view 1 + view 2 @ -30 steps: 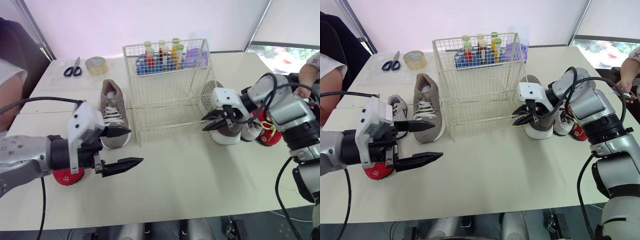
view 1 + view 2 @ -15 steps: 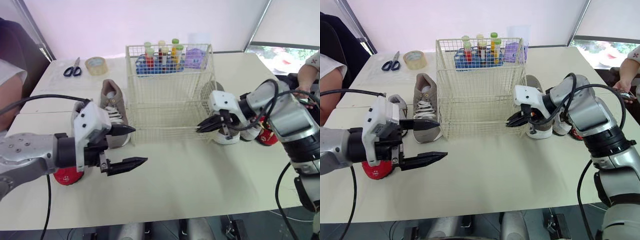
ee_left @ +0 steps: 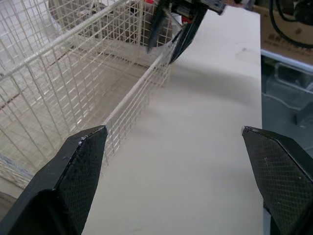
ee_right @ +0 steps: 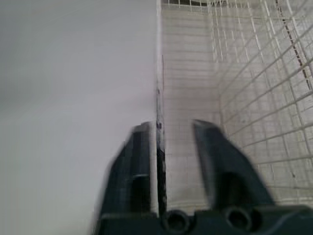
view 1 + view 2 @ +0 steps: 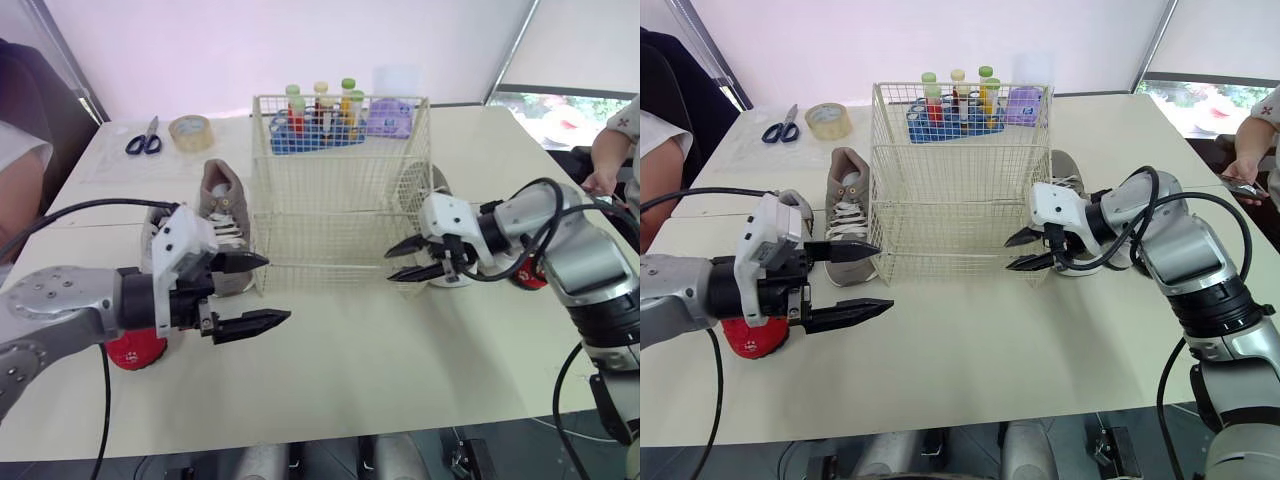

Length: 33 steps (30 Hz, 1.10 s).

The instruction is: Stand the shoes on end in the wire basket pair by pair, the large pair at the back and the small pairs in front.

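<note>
Right wrist view: the right gripper point(image 4: 171, 126) has its 2 black fingers point(image 4: 139, 161) spread either side of a thin edge of the wire basket point(image 4: 254, 73), with a gap on each side, so nothing is pinched. From the head, that edge is the basket's front wall, low at its right front corner, and my read is the arm has just squared the basket and is letting go of it before any loading. The left gripper point(image 5: 275, 288) hangs wide open well above the table point(image 5: 400, 370) near the basket's left front corner, holding nothing, likely ready to brace that side. No shoe is in the basket. It's cream-coated mesh, thin rods in a square grid with a thicker band halfway up, light enough, I'd guess, to skate on the smooth pale tabletop if pushed from 1 side. The shoes lie round it: a large grey-brown sneaker point(image 5: 225, 220) with a soft upper and white laces sits just left of the basket, and a second grey sneaker point(image 5: 1067, 172) sits just right, behind the right gripper. A small red shoe point(image 5: 135, 352) lies by the left arm, and another red shoe point(image 5: 530, 275) beyond the right wrist. Left wrist view shows cross-hatched pads on tapered fingertips point(image 3: 78, 166), which should bite well on wire. Bottles point(image 5: 320, 105) stand behind the basket, with scissors point(image 5: 145, 135) and a tape roll point(image 5: 192, 131) far left.
</note>
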Available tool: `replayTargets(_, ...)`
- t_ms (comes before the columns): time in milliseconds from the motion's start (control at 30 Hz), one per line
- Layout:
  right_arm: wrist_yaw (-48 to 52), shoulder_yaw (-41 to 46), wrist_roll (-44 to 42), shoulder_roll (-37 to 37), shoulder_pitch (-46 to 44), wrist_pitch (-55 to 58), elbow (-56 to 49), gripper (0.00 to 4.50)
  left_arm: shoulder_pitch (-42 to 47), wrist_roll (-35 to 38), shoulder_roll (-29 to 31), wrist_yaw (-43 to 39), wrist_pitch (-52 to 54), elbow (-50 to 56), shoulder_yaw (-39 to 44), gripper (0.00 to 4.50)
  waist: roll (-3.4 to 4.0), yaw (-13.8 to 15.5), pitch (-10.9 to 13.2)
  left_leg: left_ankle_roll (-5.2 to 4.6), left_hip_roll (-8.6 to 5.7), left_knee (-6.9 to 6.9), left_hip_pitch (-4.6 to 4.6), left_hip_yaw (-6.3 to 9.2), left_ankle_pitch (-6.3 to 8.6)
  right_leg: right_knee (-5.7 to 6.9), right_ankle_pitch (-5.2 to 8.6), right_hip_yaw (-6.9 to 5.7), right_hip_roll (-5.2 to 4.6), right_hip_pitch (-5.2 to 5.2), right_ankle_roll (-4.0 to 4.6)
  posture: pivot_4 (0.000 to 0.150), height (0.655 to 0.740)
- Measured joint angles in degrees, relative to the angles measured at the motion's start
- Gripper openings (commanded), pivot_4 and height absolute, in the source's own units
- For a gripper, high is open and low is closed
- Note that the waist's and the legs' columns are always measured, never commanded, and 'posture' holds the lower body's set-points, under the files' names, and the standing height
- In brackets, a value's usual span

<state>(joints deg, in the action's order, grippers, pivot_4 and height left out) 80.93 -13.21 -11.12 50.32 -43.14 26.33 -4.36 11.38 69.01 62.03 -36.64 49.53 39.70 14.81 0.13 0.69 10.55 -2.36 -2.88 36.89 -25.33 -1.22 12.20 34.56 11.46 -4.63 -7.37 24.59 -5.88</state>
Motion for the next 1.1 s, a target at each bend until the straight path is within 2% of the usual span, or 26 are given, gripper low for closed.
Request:
replayTargets(67,-0.7,2.5,-1.8,0.1,0.0,1.1,-0.2,4.08,-0.5,-0.9,-1.1,-1.0,0.0,-1.2,0.0,4.50,0.00,0.1,0.0,0.01,0.04,0.08,0.00,0.00,0.04,0.03,0.00,0.00,0.01,-0.02,0.02,0.150,0.7400)
replayTargets(233,-3.5,14.0,-12.8,2.6,-1.3,14.2,-3.9,4.08,-0.8,-0.7,-4.0,-2.0,0.0,-3.2,0.0,4.50,0.00,0.2,0.0,0.05,0.05,0.15,-0.01,0.02,0.11,0.06,-0.01,0.02,-0.04,-0.02,0.06,0.150,0.7400)
replayTargets(300,-9.5,24.0,-18.0,2.6,-2.2,22.5,-4.8,4.08,-0.2,1.0,-6.0,-1.5,0.1,-3.8,0.0,4.50,-0.04,0.3,0.0,0.05,0.07,0.14,-0.01,0.05,0.12,0.06,-0.01,0.02,-0.05,-0.02,0.07,0.150,0.7400)
replayTargets(333,-13.3,29.7,-19.8,2.5,-1.5,26.2,-5.8,4.30,0.4,2.0,-7.2,-0.9,0.2,-4.0,-0.2,4.50,-0.08,0.5,0.0,0.06,0.07,0.12,-0.01,0.08,0.12,0.04,-0.01,0.00,-0.11,-0.03,0.07,0.150,0.7400)
replayTargets(400,-20.8,39.9,-22.0,0.6,2.7,31.8,-8.2,4.30,1.3,3.9,-8.8,-0.1,0.4,-4.5,-0.6,4.50,-0.27,1.1,-0.2,0.05,0.12,0.12,0.00,0.08,0.12,0.03,-0.01,0.00,-0.13,-0.07,0.07,0.150,0.7400)
replayTargets(533,-31.2,49.7,-22.1,-4.9,17.0,34.8,-13.8,4.30,3.1,5.5,-11.2,-0.1,1.5,-5.0,-3.7,4.50,-0.21,1.6,-0.2,0.04,0.13,0.17,0.02,-0.05,0.11,0.06,-0.04,0.03,-0.14,-0.08,0.12,0.150,0.7400)
replayTargets(633,-38.0,50.9,-20.9,-9.6,24.8,34.2,-19.2,4.30,4.3,4.6,-12.5,-0.8,2.1,-5.1,-6.8,4.50,-0.02,1.6,-0.1,0.02,0.13,0.23,0.02,-0.10,0.10,0.11,-0.07,0.08,-0.06,-0.06,0.15,0.150,0.7400)
replayTargets(767,-43.3,47.8,-19.1,-12.9,34.4,31.3,-25.6,4.30,5.2,1.3,-14.8,-0.8,2.1,-5.1,-10.0,4.50,-0.01,1.4,-0.2,-0.05,0.25,0.24,0.05,-0.09,0.06,0.11,-0.06,0.09,0.06,-0.09,0.17,0.150,0.7400)
replayTargets(867,-47.8,46.1,-18.5,-18.5,36.0,27.4,-26.5,4.30,5.1,0.0,-15.6,-0.8,2.0,-5.1,-11.0,4.50,0.01,1.3,-0.1,0.00,0.38,0.25,0.04,-0.11,0.08,0.06,-0.13,0.15,0.22,-0.06,0.28,0.150,0.7400)
replayTargets(1100,-53.6,41.4,-17.4,-21.6,36.6,21.7,-26.2,4.30,4.8,-2.1,-17.8,0.1,2.0,-4.9,-11.5,4.50,0.01,1.5,-0.1,0.03,0.47,0.24,0.03,-0.10,0.10,-0.03,-0.16,0.15,0.31,-0.06,0.32,0.150,0.7400)
